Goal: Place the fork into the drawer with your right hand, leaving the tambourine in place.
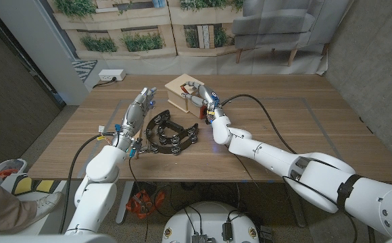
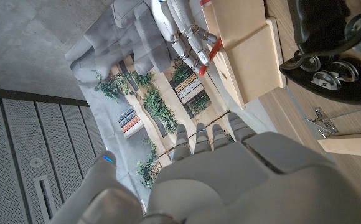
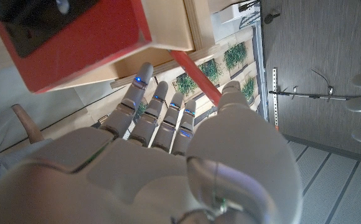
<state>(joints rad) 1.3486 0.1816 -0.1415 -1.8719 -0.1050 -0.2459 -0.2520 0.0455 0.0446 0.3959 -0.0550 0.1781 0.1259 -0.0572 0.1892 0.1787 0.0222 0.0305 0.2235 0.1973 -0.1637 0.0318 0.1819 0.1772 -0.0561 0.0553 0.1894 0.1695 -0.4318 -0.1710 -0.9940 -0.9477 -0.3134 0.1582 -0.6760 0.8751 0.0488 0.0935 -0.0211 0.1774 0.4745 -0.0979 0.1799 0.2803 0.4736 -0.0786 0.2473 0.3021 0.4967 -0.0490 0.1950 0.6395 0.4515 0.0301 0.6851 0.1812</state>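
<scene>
Fingers (image 3: 168,115) of the right hand (image 1: 205,96) pinch the red handle of the fork (image 3: 196,78) between thumb and fingertips; the handle runs slantwise out of the grip toward the wooden drawer box (image 1: 181,93). In the head view this hand hovers right at the box's near right corner, above the tabletop (image 1: 304,128), with the fork at the box's edge — not yet inside, as far as I can judge. The tines are hidden, so I cannot tell which way they point.

By its look the fork should be light and stiff, with a thin, smooth handle that could swivel in a two-point pinch. Holding it near mid-handle, as now, looks sound, and tilting it slowly should keep it from rotating before release.

Pale wood makes up the drawer box, with a red panel showing close in the right wrist view. What lies inside is not visible from any angle.

Well clear of the fork, the left hand (image 1: 139,108) holds nothing, fingers extended and slightly apart, beside the black tambourine (image 1: 171,135). That half-moon tambourine lies on the tabletop just in front of the box — the right forearm passes close by its right end, so any lowering there risks nudging it.
</scene>
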